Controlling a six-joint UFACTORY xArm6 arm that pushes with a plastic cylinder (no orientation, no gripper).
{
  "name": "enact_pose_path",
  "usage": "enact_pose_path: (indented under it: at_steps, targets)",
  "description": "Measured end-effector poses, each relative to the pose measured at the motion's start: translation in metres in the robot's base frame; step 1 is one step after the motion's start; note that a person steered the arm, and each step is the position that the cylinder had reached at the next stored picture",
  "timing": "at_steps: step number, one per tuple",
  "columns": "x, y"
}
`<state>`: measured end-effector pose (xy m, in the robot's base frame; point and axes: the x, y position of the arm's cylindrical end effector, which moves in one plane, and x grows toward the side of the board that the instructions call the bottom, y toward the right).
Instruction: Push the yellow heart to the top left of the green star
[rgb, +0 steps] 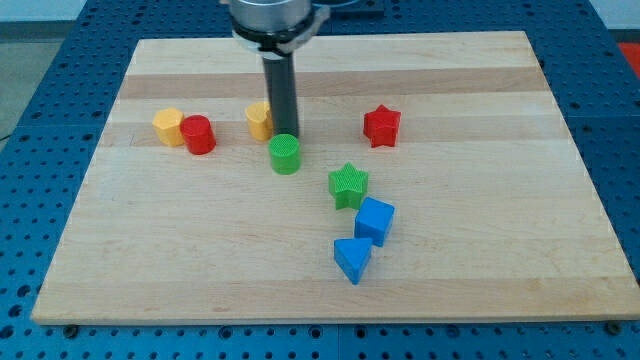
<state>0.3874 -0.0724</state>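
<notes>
The green star (348, 185) lies right of the board's middle. Two yellow blocks show, and I cannot tell for certain which is the heart. One yellow block (259, 120) sits up and left of the star and is partly hidden by my rod. The other yellow block (168, 126) is at the far left. My tip (284, 134) stands against the right side of the nearer yellow block, just above the green cylinder (285, 154) in the view.
A red cylinder (198, 134) touches the left yellow block. A red star (381, 126) lies toward the upper right. A blue cube (375, 220) and a blue triangle (351, 259) lie just below the green star. The wooden board (500, 270) rests on a blue pegboard surface.
</notes>
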Motion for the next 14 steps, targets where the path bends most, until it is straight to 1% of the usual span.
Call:
enact_pose_path:
  at_steps: [1, 2, 3, 4, 5, 6, 7, 8, 9, 10, 11, 12, 13, 14]
  targets:
    - [0.003, -0.025]
    - [0.013, -0.024]
    - [0.013, -0.024]
    - [-0.007, 0.015]
    - [-0.052, 0.027]
    - [-0.06, -0.044]
    - [-0.044, -0.085]
    - [-0.027, -0.027]
    - [-0.031, 0.015]
    - [-0.015, 0.03]
    - [-0.001, 0.028]
    - [0.033, 0.112]
    - [0.055, 0.197]
    - [0.058, 0.189]
